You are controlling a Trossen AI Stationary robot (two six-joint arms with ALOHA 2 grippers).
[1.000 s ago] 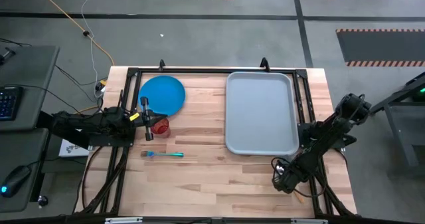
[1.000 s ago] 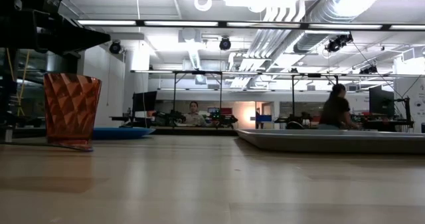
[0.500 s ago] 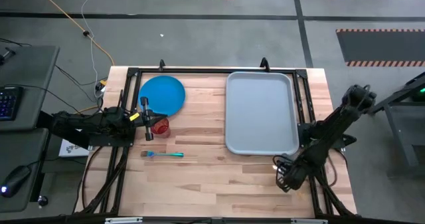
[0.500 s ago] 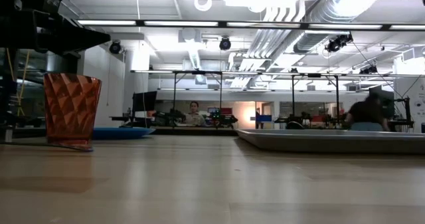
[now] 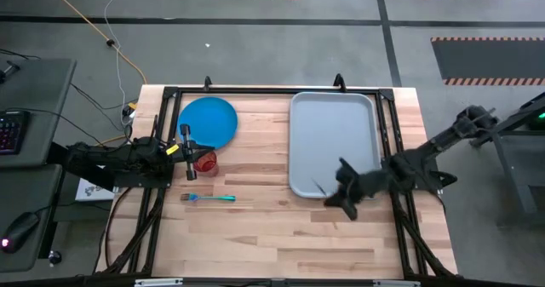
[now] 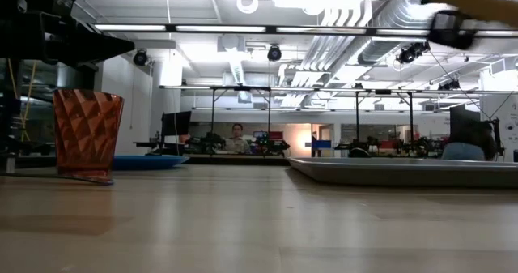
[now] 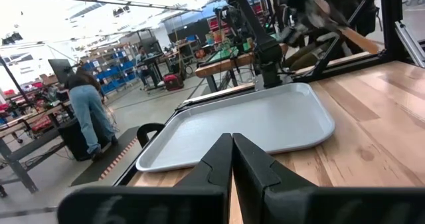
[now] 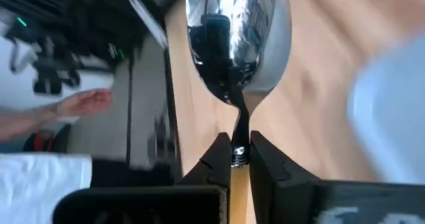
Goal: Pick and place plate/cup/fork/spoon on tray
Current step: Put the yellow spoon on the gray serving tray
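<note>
The red-orange cup (image 5: pixel 204 162) stands upright on the table, and it also shows in the low view (image 6: pixel 87 134). The blue plate (image 5: pixel 209 122) lies flat behind it. The teal fork (image 5: pixel 209 198) lies on the table nearer the front. The grey tray (image 5: pixel 334 144) lies at the right. My right gripper (image 5: pixel 341 191) is above the tray's near edge, shut on the spoon (image 8: pixel 238 31). My left gripper (image 5: pixel 192 149) is shut and empty, just left of the cup and higher than it. My right gripper pinches the spoon's thin neck (image 8: pixel 239 141), where the silver bowl meets the tan-orange handle, between its two fingers. The fingers lie along the spoon. The bowl sticks out past the fingertips and the handle (image 8: pixel 237 187) runs back between them. The spoon is lifted clear of the table.
A black frame (image 5: pixel 255 91) borders the table top. Bare wood lies between the fork and the tray. A person (image 7: pixel 83 111) stands in the room beyond the tray, other people (image 6: pixel 235 135) sit far behind, and a hand (image 8: pixel 83 103) shows off the table's edge.
My right gripper has swung quickly from the table's near right corner toward the far edge and the left, and now stands over the tray's near edge with the spoon in its fingers.
</note>
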